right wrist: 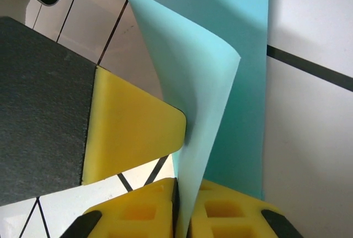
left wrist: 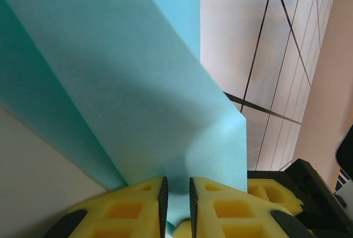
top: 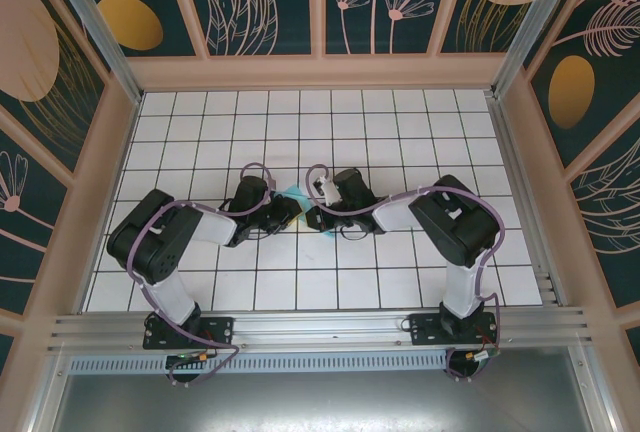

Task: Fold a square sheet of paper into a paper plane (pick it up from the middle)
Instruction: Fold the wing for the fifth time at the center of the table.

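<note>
I am looking at one paper, two arms and two grippers. The left arm and the right arm are both reaching inward from the near edge of the table. The left gripper and the right gripper are meeting nose to nose about midway between the left and right edges, roughly halfway back from the near edge. The paper is sitting between them.

From above, just a small light-blue sliver is peeking out between the two black heads, and I cannot make out how the fingers are standing. The wrist cameras are giving that. On the left wrist, the two yellow fingers are standing slightly apart with the paper showing beyond the narrow slot between them, so the left gripper is not pinching the paper. On the right wrist, the yellow fingers are clamping a thin edge of the paper, which is curling upward into a loose roll. This view is also showing a yellow finger of the left gripper touching the curl from the side.

The top view alone is taking in the walls, which are carrying leaf and flower drawings on dark teal.
</note>
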`<action>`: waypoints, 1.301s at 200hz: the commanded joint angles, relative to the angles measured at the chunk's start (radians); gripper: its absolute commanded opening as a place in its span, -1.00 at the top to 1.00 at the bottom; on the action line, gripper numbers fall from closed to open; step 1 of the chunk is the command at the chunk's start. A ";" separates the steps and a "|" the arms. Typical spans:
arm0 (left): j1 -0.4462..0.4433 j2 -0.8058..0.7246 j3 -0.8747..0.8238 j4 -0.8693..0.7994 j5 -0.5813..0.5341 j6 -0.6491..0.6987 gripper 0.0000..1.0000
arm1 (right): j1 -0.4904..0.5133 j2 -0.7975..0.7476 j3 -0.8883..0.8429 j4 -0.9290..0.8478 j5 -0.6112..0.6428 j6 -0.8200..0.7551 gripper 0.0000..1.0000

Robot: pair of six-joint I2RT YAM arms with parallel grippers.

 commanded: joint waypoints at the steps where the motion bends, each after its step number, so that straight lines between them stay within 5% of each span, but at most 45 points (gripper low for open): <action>1: -0.005 0.015 0.021 -0.016 -0.011 0.030 0.57 | -0.019 -0.029 0.018 -0.076 -0.036 -0.002 0.66; 77: -0.005 0.017 0.015 -0.030 -0.017 0.036 0.58 | -0.033 -0.077 0.029 -0.175 -0.068 0.009 0.49; 183: -0.005 -0.024 0.014 -0.023 -0.012 0.051 0.57 | -0.048 0.014 0.021 -0.155 -0.140 -0.013 0.88; 260: -0.024 -0.075 -0.036 0.106 0.049 0.039 0.44 | -0.065 0.072 0.057 -0.228 -0.179 -0.033 0.88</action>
